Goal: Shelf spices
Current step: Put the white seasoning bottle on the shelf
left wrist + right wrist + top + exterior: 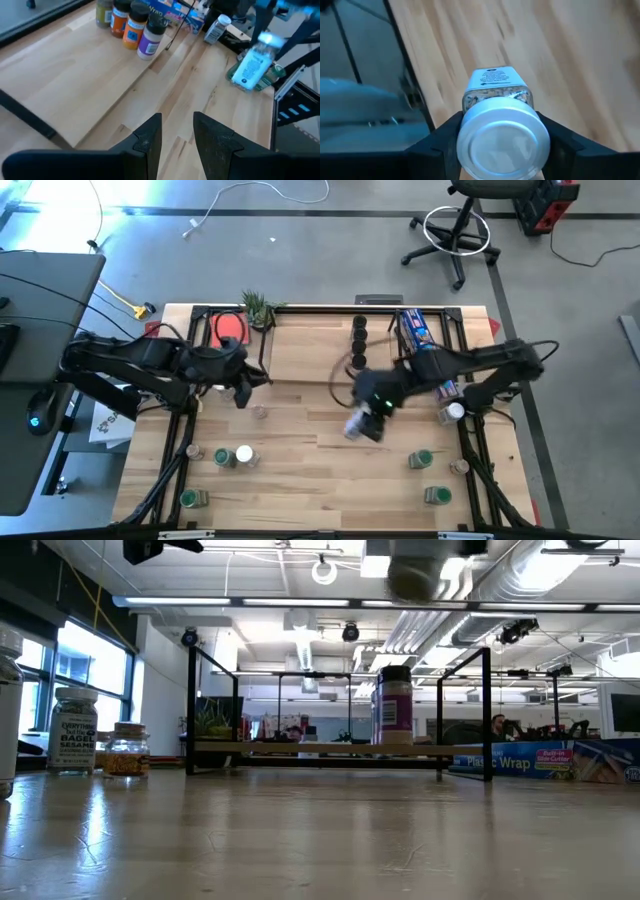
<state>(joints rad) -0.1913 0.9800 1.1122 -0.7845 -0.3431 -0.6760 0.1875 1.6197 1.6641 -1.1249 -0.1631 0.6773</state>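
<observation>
Spices were scattered over the table (pixel 300 460), and one white-lidded jar (pixel 501 131) was clamped between the fingers of the right gripper (pixel 364 423), lid toward the wrist camera. In the high view that gripper hung above the middle of the table, just in front of the shelf's front edge; the jar was well clear of the wood. The shelf (pixel 300 345) stood along the table's far edge, a light-wood board inside a thin black wire frame. A row of dark-lidded jars (pixel 359 335) stood on its right part, seen in the left wrist view as orange, purple and olive bottles side by side (pixel 134 29). A blue printed box (pixel 415 328) lay at the far right corner, beside the shelf. The left gripper (pixel 176 131) hovered just off the shelf's front left corner, its two fingers narrowly parted and holding nothing. Loose jars lay near the front edge: a green-lidded one (pixel 222 456) touching a white-lidded one (pixel 243 454) left of centre, another green lid (pixel 189 498) at the front left corner, two more green lids (pixel 421 458) (pixel 437 495) toward the front right. A white-capped jar (pixel 455 412) lay by the right edge. A small potted plant (pixel 258 308) stood at the far edge.
</observation>
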